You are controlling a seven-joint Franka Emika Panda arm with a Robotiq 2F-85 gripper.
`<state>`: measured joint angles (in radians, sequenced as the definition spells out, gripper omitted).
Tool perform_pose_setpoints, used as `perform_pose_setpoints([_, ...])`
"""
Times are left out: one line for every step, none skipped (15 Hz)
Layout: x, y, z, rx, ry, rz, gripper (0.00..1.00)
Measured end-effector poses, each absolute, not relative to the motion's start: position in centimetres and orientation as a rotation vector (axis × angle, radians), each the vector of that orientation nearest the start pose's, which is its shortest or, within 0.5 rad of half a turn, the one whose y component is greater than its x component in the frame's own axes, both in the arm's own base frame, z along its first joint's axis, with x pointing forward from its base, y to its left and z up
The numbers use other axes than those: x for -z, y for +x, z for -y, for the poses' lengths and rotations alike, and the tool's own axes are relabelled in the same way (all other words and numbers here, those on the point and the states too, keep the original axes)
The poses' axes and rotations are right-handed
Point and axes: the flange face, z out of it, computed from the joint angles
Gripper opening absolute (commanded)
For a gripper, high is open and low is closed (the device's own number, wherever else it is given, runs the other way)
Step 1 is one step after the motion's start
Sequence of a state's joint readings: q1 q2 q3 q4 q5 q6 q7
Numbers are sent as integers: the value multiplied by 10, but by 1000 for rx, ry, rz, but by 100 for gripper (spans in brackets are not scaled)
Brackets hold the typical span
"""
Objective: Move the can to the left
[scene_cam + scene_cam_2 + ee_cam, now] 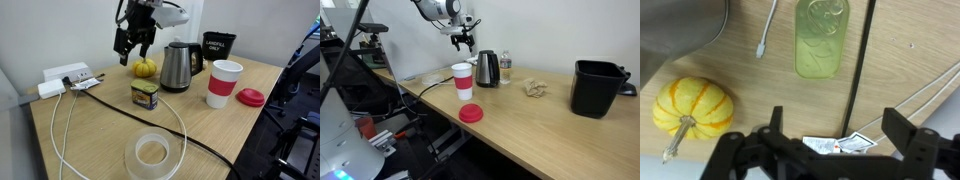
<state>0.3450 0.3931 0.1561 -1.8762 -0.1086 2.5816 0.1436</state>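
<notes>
One can [145, 95], upright, is sited nearward of and below the gripper [132, 52]; jaws are held wide, empty.

can [145, 95] top clear, kettle [177, 66] near, cable [212, 152] perhaps touching

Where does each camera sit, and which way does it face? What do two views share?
Exterior view: raised, opposite the arm, facing the wall; shows can, kettle, and the open claw above the table.
Exterior view: near one table end, looking along it past the cup; arm and claw at top.
Wrist view: on the arm, looking down at the table; claw fingers along the bottom edge.
Shared: both exterior views show kettle and cup; the pumpkin in the wrist view also shows in an exterior view.
</notes>
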Motion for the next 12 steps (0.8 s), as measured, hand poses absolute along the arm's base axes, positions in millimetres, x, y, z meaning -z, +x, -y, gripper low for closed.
perform_pose_setpoints([-354,579,-313,473,-2935,618,100])
perform_pose_setpoints([-371,574,-315,470,-2908,608,100])
perform_pose_setpoints([-389,567,-317,472,-2875,601,100])
perform_pose_setpoints([-408,561,-318,481,-2848,596,100])
perform_pose_setpoints([-428,555,-316,494,-2827,586,100])
perform_pose_setpoints([-446,550,-311,510,-2810,565,100])
perform_pose_setpoints([-459,544,-306,519,-2803,554,100])
perform_pose_setpoints([-464,540,-302,514,-2806,548,100])
perform_pose_setpoints([-462,538,-300,508,-2810,547,100])
perform_pose_setpoints([-458,537,-300,497,-2813,547,100])
perform_pose_setpoints([-454,537,-301,490,-2815,549,100])
perform_pose_setpoints([-454,537,-301,488,-2815,549,100])
